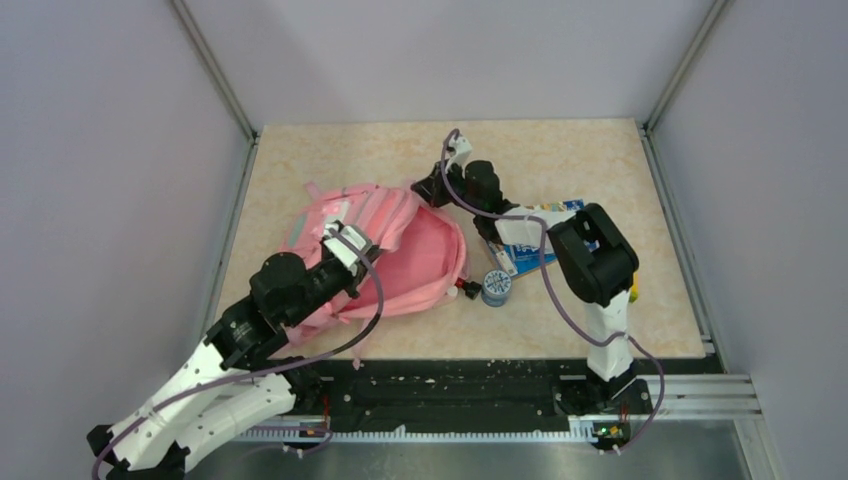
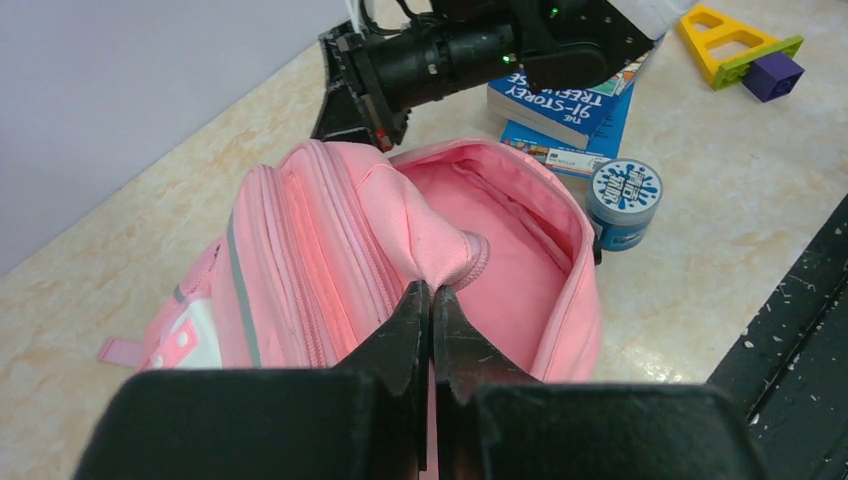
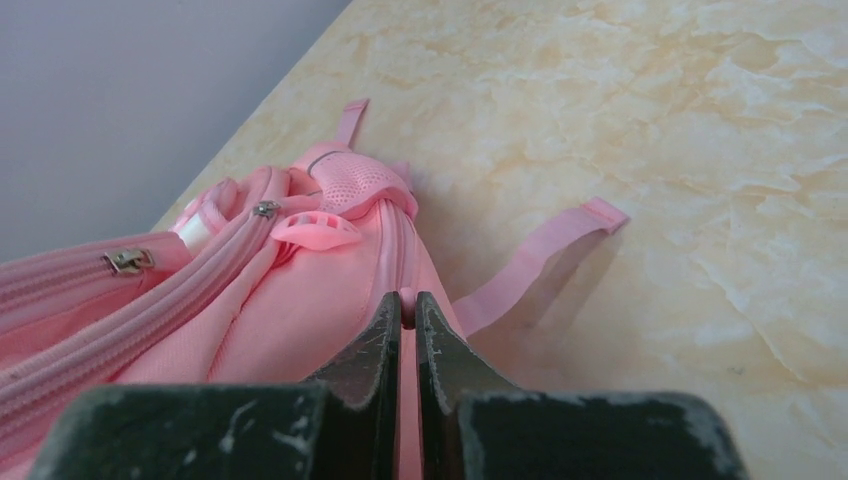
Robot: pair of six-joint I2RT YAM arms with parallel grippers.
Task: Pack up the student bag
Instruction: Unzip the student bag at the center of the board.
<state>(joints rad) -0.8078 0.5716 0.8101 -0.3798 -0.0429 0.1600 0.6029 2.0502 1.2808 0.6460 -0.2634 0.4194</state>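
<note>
Left end effector [image 2: 432,292] pinched shut on student bag [image 2: 320,250] open rim; right end effector [image 3: 408,300] clamped tight on its seam.

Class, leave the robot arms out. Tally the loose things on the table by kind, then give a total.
student bag: 1
books: 2, stacked
round blue tub: 1
yellow triangle: 1
purple block: 1
small red and black thing: 1
Total: 7
</note>
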